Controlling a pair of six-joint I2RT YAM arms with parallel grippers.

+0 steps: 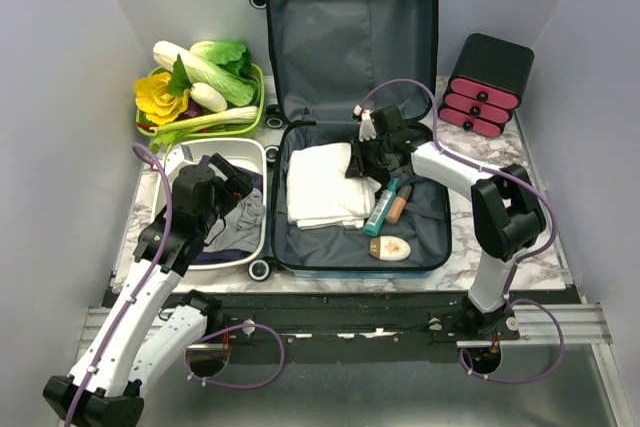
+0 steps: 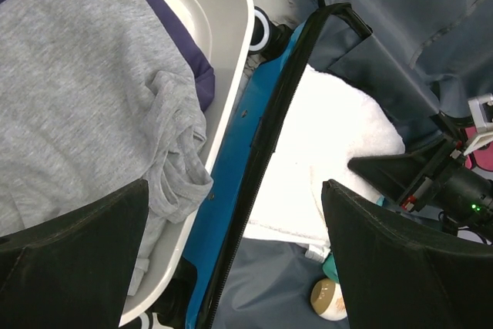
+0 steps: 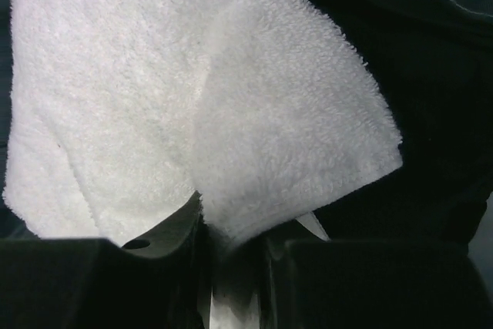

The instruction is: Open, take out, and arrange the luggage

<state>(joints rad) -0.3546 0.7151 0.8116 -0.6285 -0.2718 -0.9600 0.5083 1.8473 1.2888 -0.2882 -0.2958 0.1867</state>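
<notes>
Already the bright-blue hard-shell luggage (image 1: 350, 37) lies open on the marble table (image 1: 530, 272); grey clothes (image 1: 240, 222) sit in the white plastic tub (image 1: 200, 155). The right gripper (image 1: 362, 159) pinches the folded white towel (image 1: 320, 187) inside; the left gripper (image 2: 235, 260) gapes empty. Small toiletry bottles (image 1: 392, 249) remain.

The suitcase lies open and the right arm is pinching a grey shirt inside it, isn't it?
Not quite. The suitcase lies open, but the right arm's jaws pinch a white towel inside it, not a grey shirt. The right wrist view shows this.
</notes>
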